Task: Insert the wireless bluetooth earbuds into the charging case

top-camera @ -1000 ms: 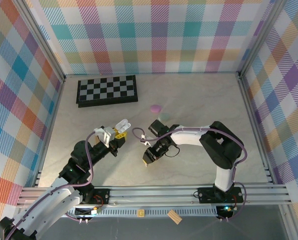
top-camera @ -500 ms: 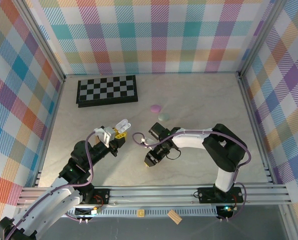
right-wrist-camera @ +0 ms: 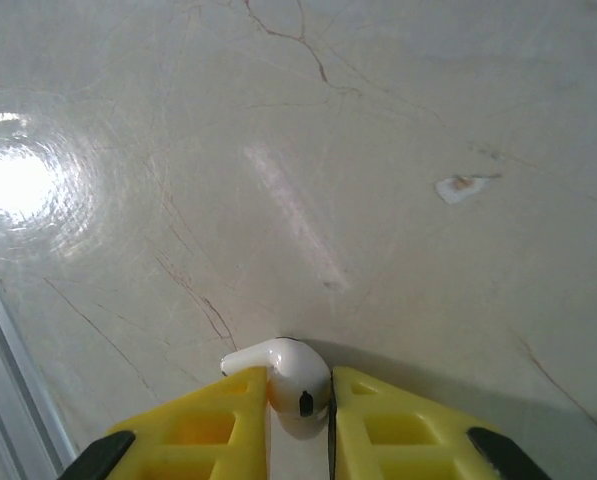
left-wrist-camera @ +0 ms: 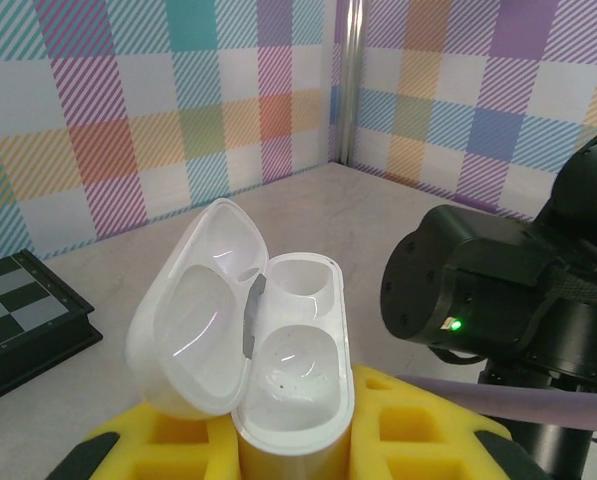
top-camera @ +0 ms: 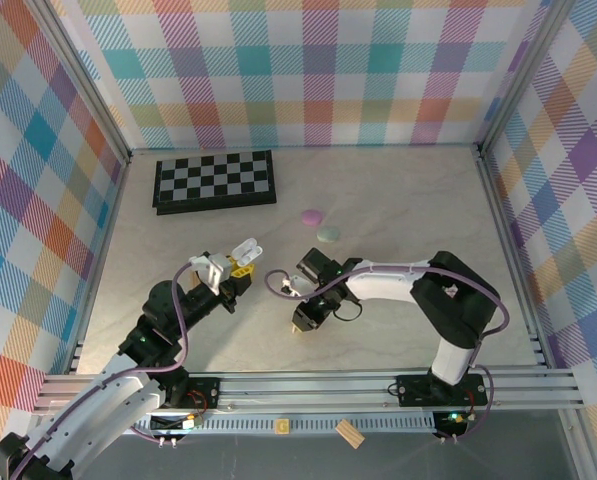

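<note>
Top view. Left gripper [top-camera: 240, 266] holds the open white charging case [top-camera: 246, 247] off the table [top-camera: 398, 200], mouth tipped toward the right arm, presumably so the wells face whatever comes in. Right gripper [top-camera: 300, 325] is low over the table, to the right of the case and nearer the arm bases. A purple case [top-camera: 311, 216] and a mint case [top-camera: 328, 234] lie closed beyond the white case on its right; a folded chessboard [top-camera: 215, 180] lies beyond it on its left, well apart.

Left wrist view. Yellow fingers [left-wrist-camera: 418, 425] are clamped on the lower body of the charging case [left-wrist-camera: 293, 370], one each side. The lid [left-wrist-camera: 193, 320] is swung back on its hinge. Both wells look empty (a few dark specks in the nearer one). Gripping low leaves the openings unobstructed. The right arm's black wrist [left-wrist-camera: 488, 290] sits just right of the case.

Right wrist view. Right gripper [right-wrist-camera: 300, 400] has its yellow fingers [right-wrist-camera: 228, 415] closed on a white earbud [right-wrist-camera: 290, 372], pinched across the bulb with the stem poking left. It is at or just above the marble surface; I cannot tell whether it has left it. A small chip [right-wrist-camera: 463, 186] marks the table farther out.

Judgement: the pick looks secured; carrying the earbud over to a well is not yet done. The stem will need turning to match the well.
</note>
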